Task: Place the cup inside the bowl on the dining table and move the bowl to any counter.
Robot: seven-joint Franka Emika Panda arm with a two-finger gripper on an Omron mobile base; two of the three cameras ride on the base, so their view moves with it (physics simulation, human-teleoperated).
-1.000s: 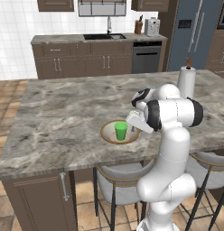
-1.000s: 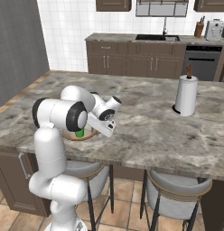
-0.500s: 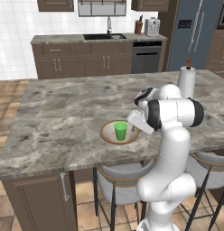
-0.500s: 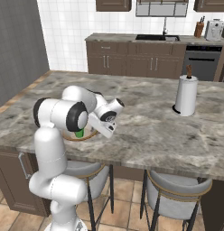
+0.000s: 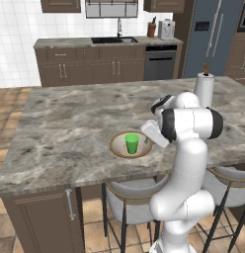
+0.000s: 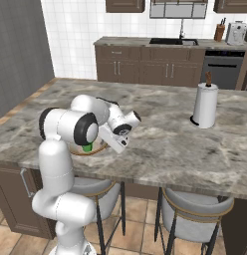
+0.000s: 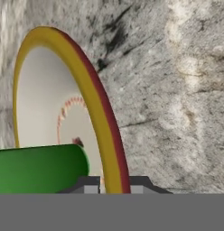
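Cup: I see the green cup (image 5: 132,143) standing upright inside the bowl (image 5: 117,146), so by my reading the first half of the job is done.
Bowl: it sits on the dining table (image 5: 70,123), near the front edge above the stools (image 5: 125,196), well apart from the paper towel roll (image 5: 204,89) at the far side.
Gripper: my gripper (image 7: 113,186) is down at the bowl's right rim. In the hand view the two finger tips (image 7: 89,187) stand one on each side of the brown-yellow rim with hardly any gap, so I call it pinching the bowl's rim, or within a hair of it.
Arm: from both base views the hand is tipped low over the table beside the bowl, partly covering it in the right base view.
Handling, bowl: I judge it stiff and ceramic-like, smooth-glazed and so a bit slippery. A one-sided rim pinch will let it want to swing down on the far side once lifted.
Handling, cup: light, loose and free to slide or tip inside the shallow bowl if I tilt it.
Where to hold: the rim is the only part thin enough for these fingers. I want them seated deep over the lip, not on its very edge.
Next, as I judge it: firm the grip, lift level and slow, then carry toward the counter (image 5: 65,43) by the tiled wall.
Risk: bowl slipping out of the pinch, or the cup toppling out.
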